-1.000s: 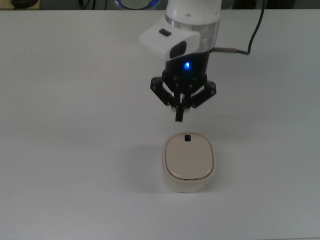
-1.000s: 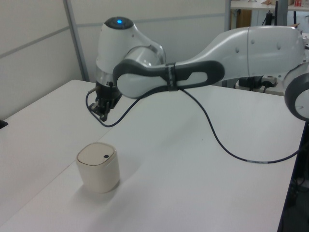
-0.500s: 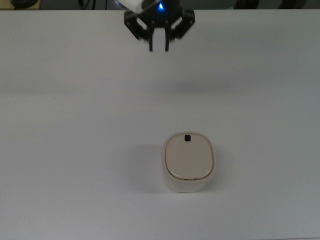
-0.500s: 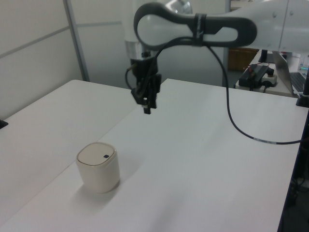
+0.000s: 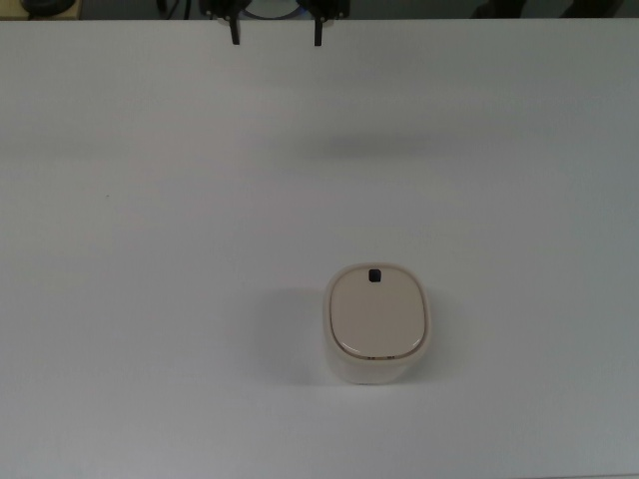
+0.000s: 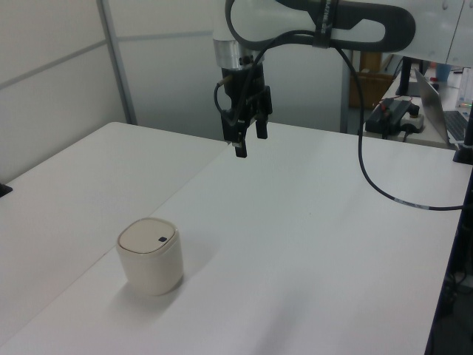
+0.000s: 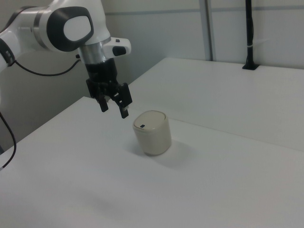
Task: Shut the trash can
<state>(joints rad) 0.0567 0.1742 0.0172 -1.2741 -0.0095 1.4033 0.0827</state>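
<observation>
The trash can point(image 5: 376, 322) stands on the white table point(image 5: 150, 249), a little toward four o'clock of the top view's centre, its rounded cream body upright and its flat oval lid point(image 5: 378, 313) lying down flush on the rim. A small black latch mark point(image 5: 374, 275) sits at the lid's twelve o'clock edge in the top view. In the left view the trash can point(image 6: 150, 255) is at about eight o'clock of the frame, and in the right view it point(image 7: 152, 132) is close to the middle, with the latch mark point(image 7: 140, 126) on the lid's seven-to-eight o'clock side. The gripper point(image 6: 248, 141) hangs in the air above the table, well apart from the trash can, with nothing between its fingers; the two black fingers are spread wide and point downward. In the top view only the tips show, at the frame's upper edge around eleven to twelve o'clock, one finger point(image 5: 235, 32) and the other point(image 5: 318, 32) set clearly apart. In the right view the gripper point(image 7: 114, 109) appears at about ten o'clock of the trash can, raised above the table surface. A black cable point(image 6: 369, 177) loops down from the white arm point(image 6: 295, 15) in the left view and trails over the table's far side.
</observation>
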